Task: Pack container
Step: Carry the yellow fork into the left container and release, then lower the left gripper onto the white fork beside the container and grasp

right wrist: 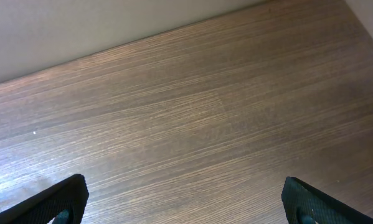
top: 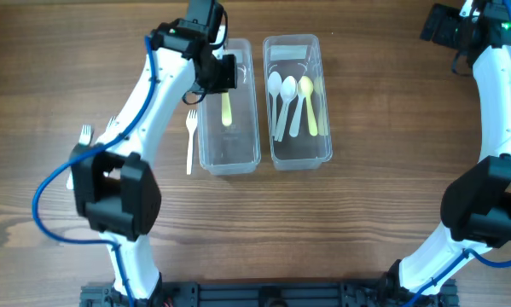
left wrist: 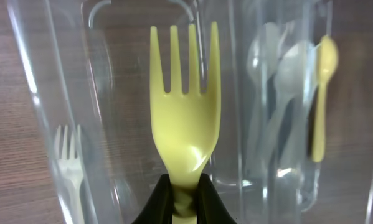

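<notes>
My left gripper (top: 224, 73) is shut on the handle of a yellow fork (top: 226, 109) and holds it over the left clear container (top: 206, 149). In the left wrist view the yellow fork (left wrist: 185, 118) stands tines up between my fingers (left wrist: 185, 202), inside the container walls (left wrist: 43, 93). The right clear container (top: 326, 153) holds several spoons, white ones (top: 282, 98) and a yellow one (top: 306, 102). A white fork (top: 190, 141) lies on the table left of the left container and shows in the left wrist view (left wrist: 69, 168). My right gripper (right wrist: 185, 202) is open and empty above bare table.
More white forks (top: 85, 134) lie at the left, partly hidden by my left arm. The right arm (top: 494, 85) stands along the right edge. The table is dark wood; its far edge meets a pale wall in the right wrist view (right wrist: 111, 25).
</notes>
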Tool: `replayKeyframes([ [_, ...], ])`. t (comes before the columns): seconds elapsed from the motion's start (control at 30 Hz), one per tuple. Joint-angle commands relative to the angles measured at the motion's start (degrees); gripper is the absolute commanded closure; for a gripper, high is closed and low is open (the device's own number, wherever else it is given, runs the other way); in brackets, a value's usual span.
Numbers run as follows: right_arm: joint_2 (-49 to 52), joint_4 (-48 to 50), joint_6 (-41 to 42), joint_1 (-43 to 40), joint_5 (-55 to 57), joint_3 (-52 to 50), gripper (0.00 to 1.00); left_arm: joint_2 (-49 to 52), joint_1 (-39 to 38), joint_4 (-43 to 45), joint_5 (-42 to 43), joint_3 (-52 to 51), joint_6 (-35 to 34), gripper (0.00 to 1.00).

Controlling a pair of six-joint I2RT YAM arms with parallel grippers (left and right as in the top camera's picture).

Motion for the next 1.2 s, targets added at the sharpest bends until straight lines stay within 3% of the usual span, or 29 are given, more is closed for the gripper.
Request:
replayKeyframes([
  [0.0,-0.72,0.28,-0.13,0.28,0.61,0.17,0.0,1.62,0.07,-0.13,-0.57,0.35,-1.05,0.96],
  [0.03,-0.72,0.28,-0.15,0.28,0.61,0.17,0.0,1.7,0.07,-0.09,-0.57,0.35,-1.03,0.93],
  [0.1,-0.72,0.28,-0.15,0.28,0.59,0.17,0.0,1.68,0.07,0.13,-0.57,0.35,-0.85,0.75],
  [0.23,-0.72,0.28,-0.15,0.28,0.59,0.17,0.0,1.49,0.07,0.09,-0.55,0.39,-0.85,0.54],
  [0.37,-0.72,0.28,-0.13,0.28,0.61,0.17,0.0,0.33,0.35,0.0,-0.55,0.55,-0.83,0.49],
  [0.43,-0.72,0.28,-0.15,0.28,0.59,0.17,0.0,-1.16,1.51,-0.09,-0.55,0.55,-0.83,0.38],
  [0.47,-0.72,0.28,-0.13,0.28,0.59,0.17,0.0,-1.77,2.12,-0.22,-0.55,0.55,-0.81,0.38],
  [0.53,-0.72,0.28,-0.13,0.28,0.59,0.17,0.0,-4.79,5.46,-0.46,-0.55,0.55,-0.85,0.5],
  [0.7,-0.72,0.28,-0.13,0.28,0.59,0.17,0.0,-11.26,13.38,-0.63,-0.5,0.55,-0.9,0.64],
  [0.77,-0.72,0.28,-0.13,0.28,0.59,0.17,0.0,-14.05,17.35,-1.11,-0.22,0.55,-0.9,0.79],
  [0.93,-0.72,0.28,-0.13,0.28,0.59,0.17,0.0,-15.91,22.64,-3.37,4.26,0.55,-0.85,0.74],
  [0.97,-0.72,0.28,-0.15,0.28,0.59,0.17,0.0,-15.85,23.21,-4.28,5.09,0.52,-0.85,0.65],
  [1.0,-0.72,0.28,-0.15,0.28,0.59,0.17,0.0,-15.61,23.47,-5.29,5.09,0.52,-0.83,0.46],
  [1.03,-0.72,0.28,-0.13,0.28,0.59,0.17,0.0,-15.37,23.5,-6.25,5.07,0.52,-0.59,0.39],
  [1.07,-0.72,0.28,-0.15,0.28,0.59,0.17,0.0,-15.08,23.5,-6.97,5.09,0.52,0.59,0.37],
  [1.17,-0.72,0.28,-0.15,0.28,0.59,0.17,0.0,-14.12,23.28,-8.52,5.07,0.37,2.1,0.04],
])
